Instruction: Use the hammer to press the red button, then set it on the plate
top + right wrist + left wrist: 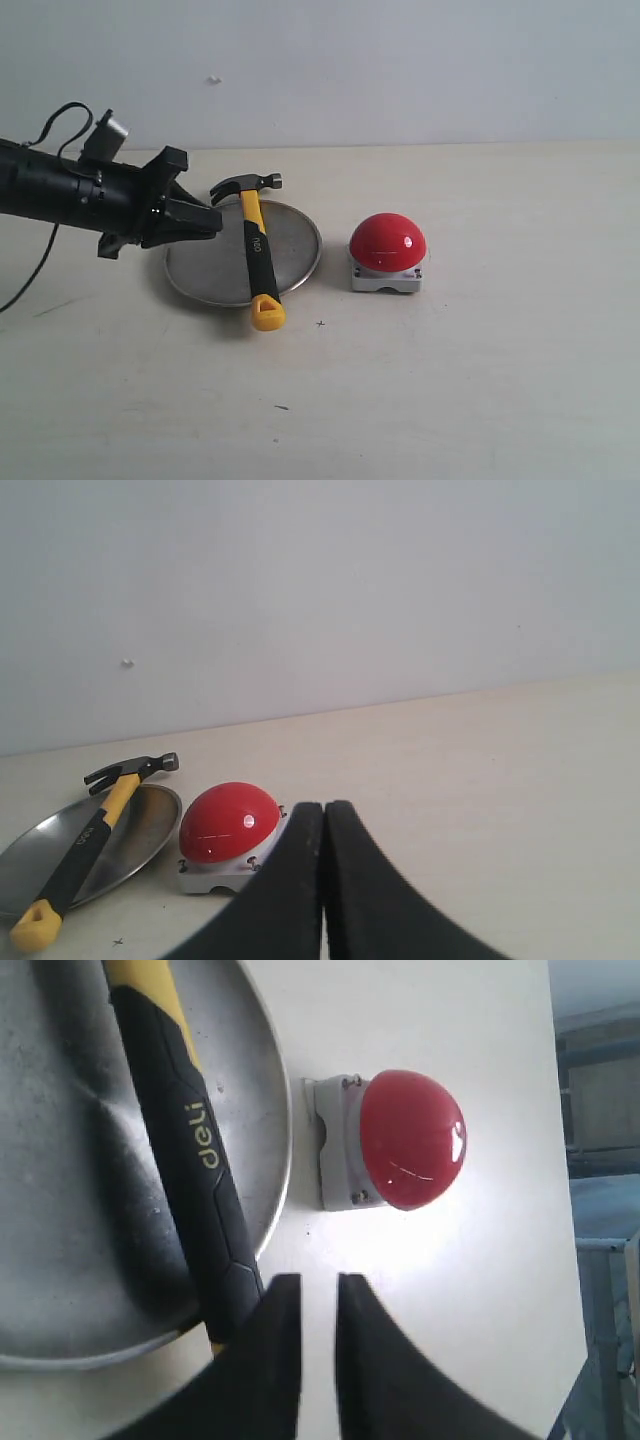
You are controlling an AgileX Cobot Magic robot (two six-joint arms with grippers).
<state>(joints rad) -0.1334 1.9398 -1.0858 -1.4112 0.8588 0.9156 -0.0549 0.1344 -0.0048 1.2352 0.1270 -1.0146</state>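
Observation:
The hammer [256,250] lies across the plate [200,270], its dark head past the far rim and its yellow loop past the near rim. The red button [387,243] sits to the right of the plate on the table. My left gripper [215,222] hovers over the plate's left part, just left of the handle, and holds nothing. In the left wrist view the left gripper [319,1278] shows a narrow gap, with the hammer [190,1150], plate [60,1210] and button [410,1140] ahead. My right gripper [324,805] is shut and empty, back from the button [228,823], hammer [85,845] and plate [140,835].
A pale table [480,380] runs up to a plain wall [400,70] behind. A black cable [40,255] trails from the left arm at the left edge. The right arm is outside the exterior view.

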